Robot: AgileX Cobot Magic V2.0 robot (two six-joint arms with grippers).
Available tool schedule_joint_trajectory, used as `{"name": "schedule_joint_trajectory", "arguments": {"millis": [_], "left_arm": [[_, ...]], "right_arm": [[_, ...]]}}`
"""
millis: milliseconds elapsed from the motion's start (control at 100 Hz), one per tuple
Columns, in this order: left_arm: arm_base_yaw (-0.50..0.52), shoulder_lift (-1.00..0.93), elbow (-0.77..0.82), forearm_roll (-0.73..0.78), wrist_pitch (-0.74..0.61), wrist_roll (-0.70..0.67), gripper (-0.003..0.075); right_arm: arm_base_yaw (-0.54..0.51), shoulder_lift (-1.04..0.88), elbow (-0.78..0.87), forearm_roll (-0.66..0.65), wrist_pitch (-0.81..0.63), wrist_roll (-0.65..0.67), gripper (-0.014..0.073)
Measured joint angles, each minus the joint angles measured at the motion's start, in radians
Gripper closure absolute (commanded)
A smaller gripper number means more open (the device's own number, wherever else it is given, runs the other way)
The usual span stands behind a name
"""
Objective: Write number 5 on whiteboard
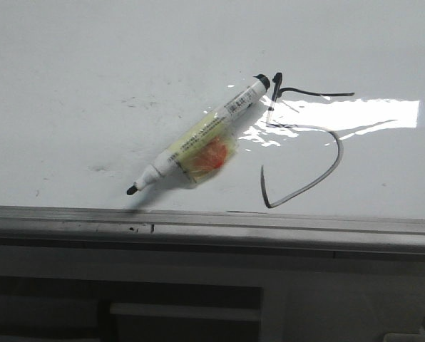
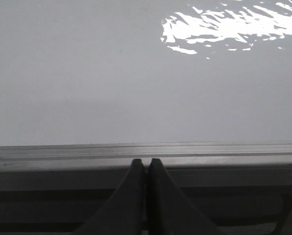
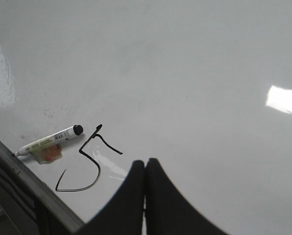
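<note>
The whiteboard (image 1: 91, 85) is glossy white and fills most of the front view, with its grey frame edge along the front. A black hand-drawn number 5 (image 1: 338, 153) is on it right of centre; it also shows in the right wrist view (image 3: 89, 156). A white marker (image 1: 198, 139) with a yellow and orange wrap lies flat on the board just left of the 5, uncapped tip toward the frame; it shows in the right wrist view (image 3: 48, 142) too. My right gripper (image 3: 145, 161) is shut and empty above the board beside the 5. My left gripper (image 2: 146, 161) is shut and empty over the frame edge (image 2: 62, 154).
Faint grey smudges (image 1: 98, 169) mark the board left of the marker. A bright light glare (image 1: 355, 114) lies across the 5. Below the frame (image 1: 212, 228) is a dark gap with grey furniture parts (image 1: 184, 311).
</note>
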Motion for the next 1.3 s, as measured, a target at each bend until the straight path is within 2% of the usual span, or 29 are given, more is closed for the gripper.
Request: {"name": "schedule_joint_trajectory", "arguments": {"millis": [400,510,710,840,950,1020,1110,1220,1300], "left_arm": [[0.0,0.0,0.0,-0.001,0.0,0.0,0.0741],[0.0,0.0,0.0,-0.001,0.0,0.0,0.0741],[0.0,0.0,0.0,-0.001,0.0,0.0,0.0741],[0.0,0.0,0.0,-0.001,0.0,0.0,0.0741],[0.0,0.0,0.0,-0.001,0.0,0.0,0.0741],[0.0,0.0,0.0,-0.001,0.0,0.0,0.0741],[0.0,0.0,0.0,-0.001,0.0,0.0,0.0741],[0.0,0.0,0.0,-0.001,0.0,0.0,0.0741],[0.0,0.0,0.0,-0.001,0.0,0.0,0.0741]], "right_arm": [[0.0,0.0,0.008,-0.001,0.0,0.0,0.0637],[0.0,0.0,0.017,-0.002,0.038,0.0,0.0637],[0.0,0.0,0.095,-0.014,0.055,0.0,0.0637],[0.0,0.0,0.185,-0.106,0.032,0.0,0.0637],[-0.032,0.0,0.237,-0.184,-0.079,0.0,0.0637],[-0.101,0.012,0.249,-0.179,-0.168,0.0,0.0637],[-0.231,0.05,0.256,-0.09,-0.264,0.0,0.0637],[-0.469,0.113,0.265,0.056,-0.398,-0.055,0.0637],[-0.678,0.149,0.289,0.192,-0.549,-0.168,0.0637]]}}
